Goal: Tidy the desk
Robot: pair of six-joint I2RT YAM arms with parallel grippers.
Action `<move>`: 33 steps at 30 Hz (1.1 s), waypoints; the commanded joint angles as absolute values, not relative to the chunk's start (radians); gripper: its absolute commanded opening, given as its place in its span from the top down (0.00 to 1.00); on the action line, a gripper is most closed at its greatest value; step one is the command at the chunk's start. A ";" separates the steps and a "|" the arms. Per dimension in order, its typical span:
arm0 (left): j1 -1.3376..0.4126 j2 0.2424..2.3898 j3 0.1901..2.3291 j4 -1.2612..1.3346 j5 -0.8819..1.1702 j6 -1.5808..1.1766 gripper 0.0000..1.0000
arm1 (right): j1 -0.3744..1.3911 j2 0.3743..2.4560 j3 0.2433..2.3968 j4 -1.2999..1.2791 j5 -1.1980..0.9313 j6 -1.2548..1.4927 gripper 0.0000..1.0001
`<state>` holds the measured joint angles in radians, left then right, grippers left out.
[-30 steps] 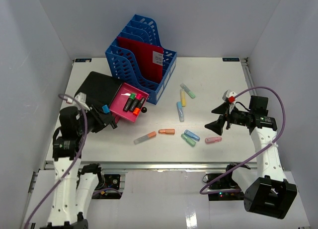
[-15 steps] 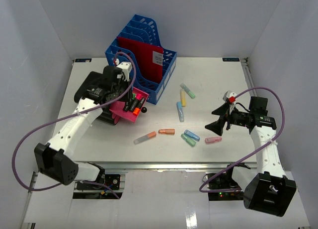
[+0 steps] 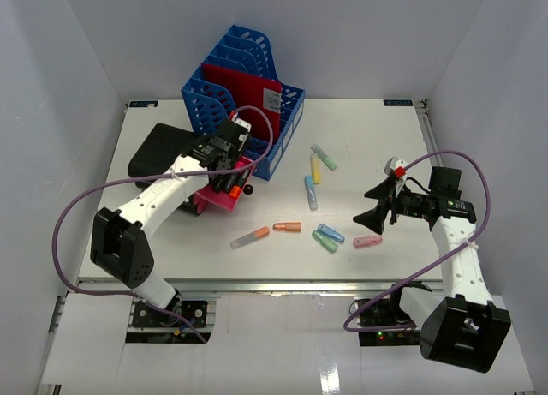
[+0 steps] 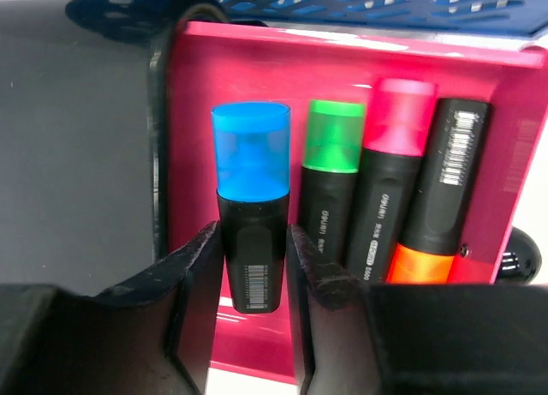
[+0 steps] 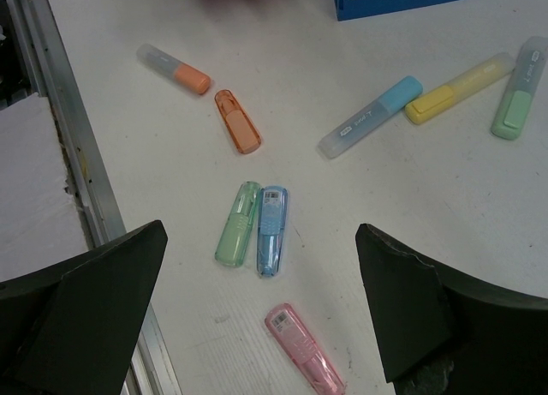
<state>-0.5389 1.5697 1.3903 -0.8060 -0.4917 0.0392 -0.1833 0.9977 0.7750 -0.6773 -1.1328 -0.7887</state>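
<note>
Left wrist view showed the left gripper (image 4: 253,241) clamping a blue-capped highlighter (image 4: 251,155), cap toward 12 o'clock, at the pink tray (image 4: 193,112)'s 9 o'clock side; the right gripper (image 5: 261,230) gaped empty.

A white table (image 3: 377,138) fills the middle of the top view. Its surface is matte and evenly lit, and the shadows on it are short and soft. A metal rail (image 3: 282,284) runs along its near edge in the lower part of the frame, and a thinner metal strip (image 3: 427,129) lines its right edge. Plain pale panels close it in: a back wall (image 3: 342,35) across the top, a left wall (image 3: 51,138) slanting down the left side, and a right wall (image 3: 505,86) on the right. Below the rail, at the bottom of the frame, lies a flat white surface (image 3: 282,352).
</note>
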 commanded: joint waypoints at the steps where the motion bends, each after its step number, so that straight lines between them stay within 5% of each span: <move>1: -0.567 1.557 1.429 -0.807 -0.604 0.058 0.46 | -0.189 0.999 0.773 -0.666 -1.170 -0.798 0.02; 10: -0.602 1.541 1.471 -0.826 -0.607 0.022 0.36 | -0.190 0.994 0.773 -0.667 -1.172 -0.798 0.02; 14: -0.645 1.457 1.502 -0.832 -0.370 -0.098 0.40 | -0.190 0.989 0.769 -0.670 -1.175 -0.809 0.02; 17: -0.648 1.337 1.352 -0.660 0.024 -0.222 0.50 | -0.191 0.989 0.770 -0.693 -1.190 -0.837 0.02; 20: -0.655 1.270 1.206 -0.518 0.207 -0.360 0.68 | -0.192 0.981 0.768 -0.698 -1.199 -0.856 0.02; 26: -0.763 1.320 1.023 -0.410 0.051 -0.432 0.74 | -0.192 0.984 0.761 -0.699 -1.209 -0.864 0.02; 33: -0.956 1.602 1.110 -0.443 -0.462 -0.334 0.71 | -0.197 0.995 0.762 -0.697 -1.203 -0.864 0.02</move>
